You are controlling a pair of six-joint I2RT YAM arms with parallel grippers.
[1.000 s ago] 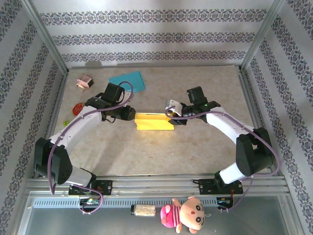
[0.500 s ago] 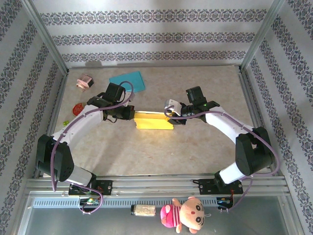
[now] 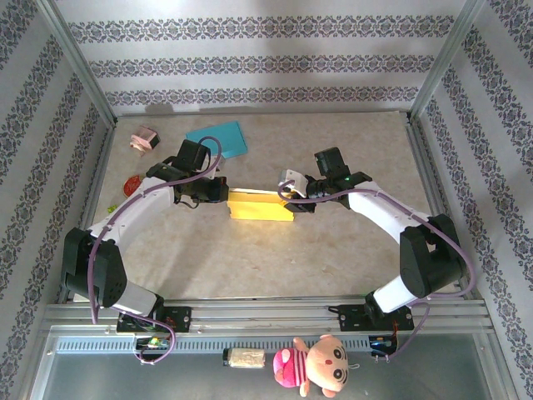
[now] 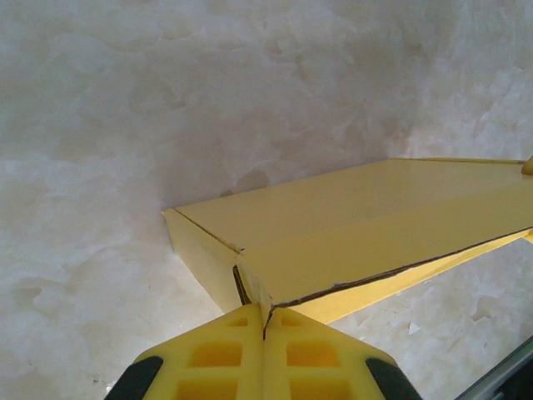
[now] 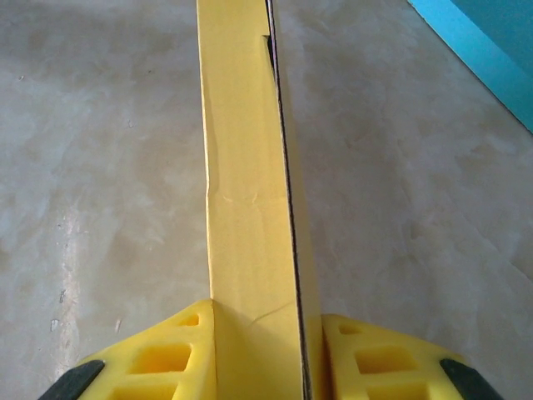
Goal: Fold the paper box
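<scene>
The yellow paper box (image 3: 260, 206) lies partly folded in the middle of the table, held between both arms. My left gripper (image 3: 223, 192) is at its left end. In the left wrist view that gripper (image 4: 266, 315) is shut, pinching a thin corner flap of the box (image 4: 375, 217), whose lid edge stands slightly ajar. My right gripper (image 3: 289, 197) is at the box's right end. In the right wrist view its jaws (image 5: 266, 321) clamp the narrow end of the box (image 5: 246, 167) from both sides.
A teal sheet (image 3: 218, 137) lies at the back left and shows again as a teal sheet corner (image 5: 491, 33). A small pink box (image 3: 145, 139), a red disc (image 3: 132, 185) and a green bit (image 3: 112, 208) sit by the left rail. A plush doll (image 3: 321, 367) lies below the table's front edge.
The left gripper has shut on the box's left corner flap. Both grippers and the box have barely moved.
</scene>
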